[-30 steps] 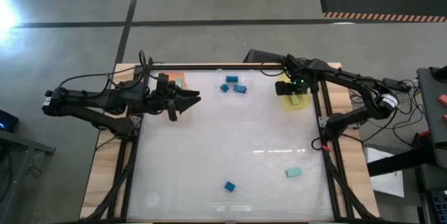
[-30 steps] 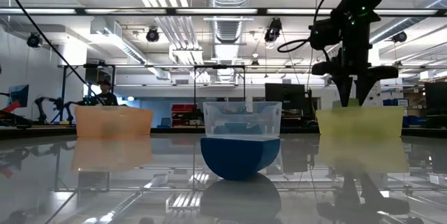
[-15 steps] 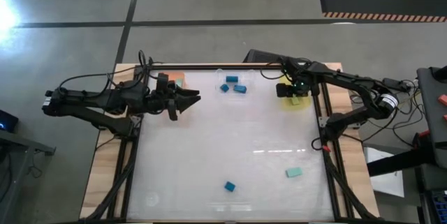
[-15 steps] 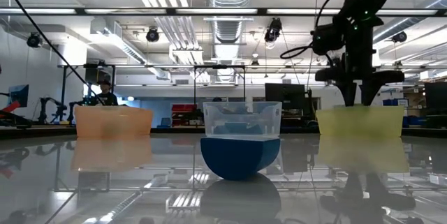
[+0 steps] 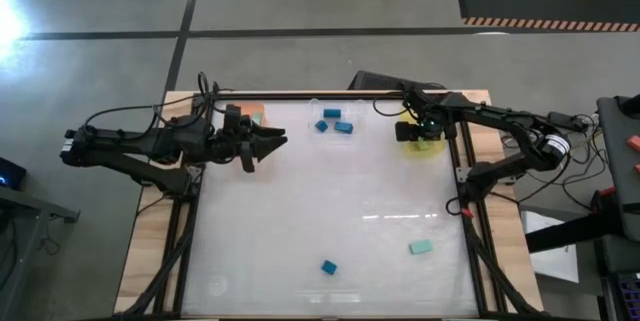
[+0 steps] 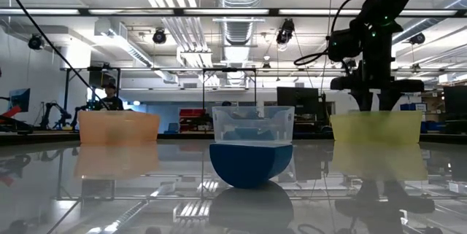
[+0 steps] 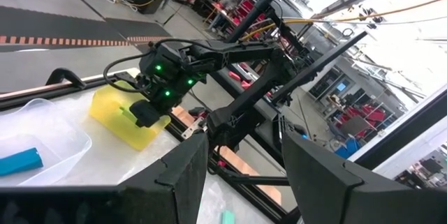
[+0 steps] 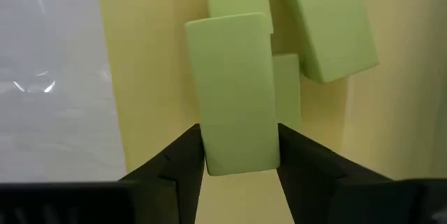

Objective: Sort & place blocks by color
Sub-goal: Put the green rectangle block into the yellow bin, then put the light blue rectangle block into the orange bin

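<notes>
Table [image 5: 330, 211]: pale, glossy top fills the middle of the high view.

Left arm reaches in from the left edge. Left gripper [image 5: 275, 142] hovers at upper left of the table beside the orange tray [image 5: 253, 116], fingers part open, nothing between them.

Right arm enters from the right edge. Right gripper [image 5: 422, 133] is over the yellow tray [image 5: 424, 147] at the table's upper right. Right wrist view: a yellow-green block [image 8: 235, 91] stands between the fingers [image 8: 180, 161]; whether they grip it or have let go, cannot tell. Other yellow-green blocks [image 8: 325, 25] lie in the tray beyond it.

Clear tray [image 5: 333, 121] at upper centre holds three darker blue blocks [image 5: 343, 127].

Loose on the table: one blue block [image 5: 328, 267] at lower centre, one pale teal block [image 5: 421, 247] at lower right, well apart.
</notes>
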Tool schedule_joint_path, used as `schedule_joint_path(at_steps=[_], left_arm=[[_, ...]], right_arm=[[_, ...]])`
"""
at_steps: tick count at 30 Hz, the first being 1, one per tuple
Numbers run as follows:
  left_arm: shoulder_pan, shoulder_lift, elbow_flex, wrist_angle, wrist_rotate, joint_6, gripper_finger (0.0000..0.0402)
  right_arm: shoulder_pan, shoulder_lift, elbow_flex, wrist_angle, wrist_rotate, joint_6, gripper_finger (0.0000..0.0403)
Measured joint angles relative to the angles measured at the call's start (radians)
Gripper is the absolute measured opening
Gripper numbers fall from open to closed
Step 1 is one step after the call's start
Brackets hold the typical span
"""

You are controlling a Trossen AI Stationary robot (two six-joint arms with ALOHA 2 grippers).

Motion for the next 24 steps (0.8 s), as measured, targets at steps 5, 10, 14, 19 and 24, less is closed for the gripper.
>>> schedule_joint_path(at_steps=[5, 10, 14, 19, 24], left_arm=[[0.0, 0.0, 0.0, 0.0, -0.005, 0.0, 0.0169], [0.0, 0.0, 0.0, 0.0, -0.005, 0.0, 0.0169], [0.0, 0.0, 0.0, 0.0, -0.005, 0.0, 0.0169], [0.0, 0.0, 0.0, -0.001, -0.005, 0.001, 0.0169], [0.0, 0.0, 0.0, -0.001, -0.005, 0.023, 0.0169]], right_arm=[[0.0, 0.0, 0.008, -0.002, -0.001, 0.0, 0.017], [0.0, 0.0, 0.03, -0.016, -0.004, 0.0, 0.0185], [0.0, 0.0, 0.079, -0.065, -0.023, 0.0, 0.0188], [0.002, -0.001, 0.175, -0.156, -0.045, -0.029, 0.0185], [0.044, -0.014, 0.272, -0.189, -0.157, -0.033, 0.0179]])
